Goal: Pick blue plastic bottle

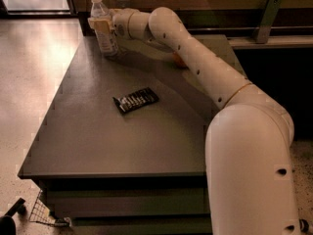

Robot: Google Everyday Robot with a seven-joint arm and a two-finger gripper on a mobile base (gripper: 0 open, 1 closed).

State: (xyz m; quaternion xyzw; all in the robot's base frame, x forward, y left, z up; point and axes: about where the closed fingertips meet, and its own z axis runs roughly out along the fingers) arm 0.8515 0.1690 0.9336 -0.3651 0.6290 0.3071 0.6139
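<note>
The blue plastic bottle (104,38), slim and clear with a white cap, stands upright at the far left corner of the grey table (98,141). My gripper (100,25) reaches across the table from the right and is closed around the bottle's upper body, with a pale finger (94,23) across its front. The bottle's base is at or just above the tabletop; I cannot tell which.
A black snack packet (136,100) lies flat in the table's middle. A small orange object (179,60) shows partly behind my arm at the far right. The table's left edge drops to a shiny floor (29,72). A dark counter runs along the back.
</note>
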